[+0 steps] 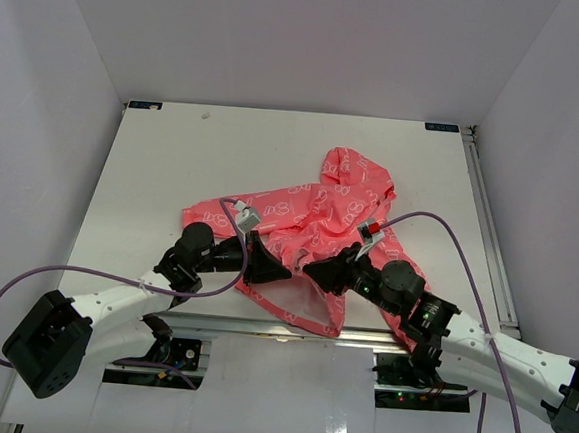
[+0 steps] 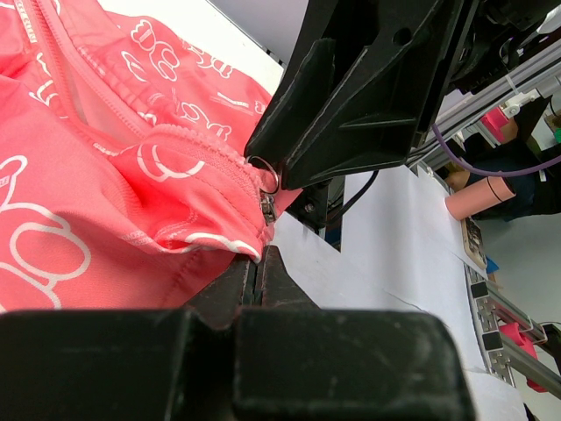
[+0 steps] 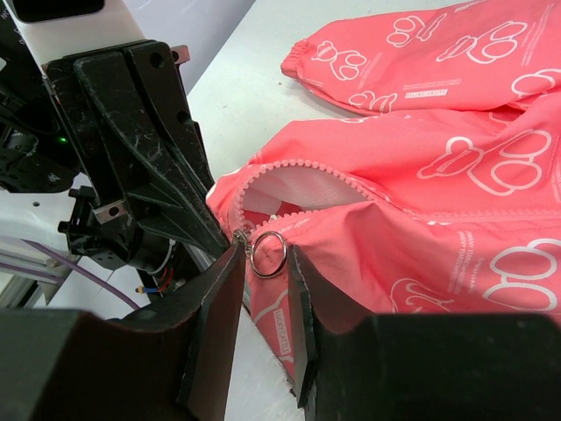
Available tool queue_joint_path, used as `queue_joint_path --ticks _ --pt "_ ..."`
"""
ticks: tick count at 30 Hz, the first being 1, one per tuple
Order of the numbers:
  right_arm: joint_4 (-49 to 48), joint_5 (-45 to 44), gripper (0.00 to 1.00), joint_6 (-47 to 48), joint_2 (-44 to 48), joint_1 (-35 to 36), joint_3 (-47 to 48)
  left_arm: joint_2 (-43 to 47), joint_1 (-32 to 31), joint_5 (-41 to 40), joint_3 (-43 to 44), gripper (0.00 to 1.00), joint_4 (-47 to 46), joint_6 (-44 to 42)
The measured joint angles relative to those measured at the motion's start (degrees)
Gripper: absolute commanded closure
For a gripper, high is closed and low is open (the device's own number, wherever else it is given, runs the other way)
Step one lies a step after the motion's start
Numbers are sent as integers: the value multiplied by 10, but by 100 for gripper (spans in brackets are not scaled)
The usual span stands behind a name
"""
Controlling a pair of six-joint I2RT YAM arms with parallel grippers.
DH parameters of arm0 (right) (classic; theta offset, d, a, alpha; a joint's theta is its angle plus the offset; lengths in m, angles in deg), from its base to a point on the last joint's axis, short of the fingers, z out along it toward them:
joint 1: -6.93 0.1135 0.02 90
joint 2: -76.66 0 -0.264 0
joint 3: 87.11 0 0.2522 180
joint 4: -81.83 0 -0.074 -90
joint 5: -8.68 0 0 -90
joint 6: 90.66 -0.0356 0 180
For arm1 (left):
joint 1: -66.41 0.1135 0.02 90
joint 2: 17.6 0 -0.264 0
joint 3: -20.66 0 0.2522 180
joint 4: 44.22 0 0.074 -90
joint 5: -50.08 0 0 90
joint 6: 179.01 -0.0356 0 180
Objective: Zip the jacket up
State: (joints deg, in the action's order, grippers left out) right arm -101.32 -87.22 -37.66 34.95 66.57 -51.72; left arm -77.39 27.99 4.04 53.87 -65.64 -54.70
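Left gripper [image 1: 281, 272] pinched shut on jacket [image 1: 305, 210] hem; right gripper [image 1: 312, 269] fingers parted around zipper ring [image 3: 268, 254].

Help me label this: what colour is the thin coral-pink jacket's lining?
White lining inside the jacket; clearest in right wrist view.

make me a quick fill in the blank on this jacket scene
1. The prints on the jacket are ____.
2. The left gripper pinches the jacket right beside its ____.
3. The pull between the fingers of the right gripper is a metal ____.
Missing words: white, zipper, ring.
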Motion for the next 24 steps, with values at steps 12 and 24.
queue_joint_path --ticks 12,24 --pt "-8 0 82 -2 -8 0 0 0 0 0 0 100 0 0" --pt "-13 1 92 -2 -18 -1 0 -4 0 0 0 100 1 0"
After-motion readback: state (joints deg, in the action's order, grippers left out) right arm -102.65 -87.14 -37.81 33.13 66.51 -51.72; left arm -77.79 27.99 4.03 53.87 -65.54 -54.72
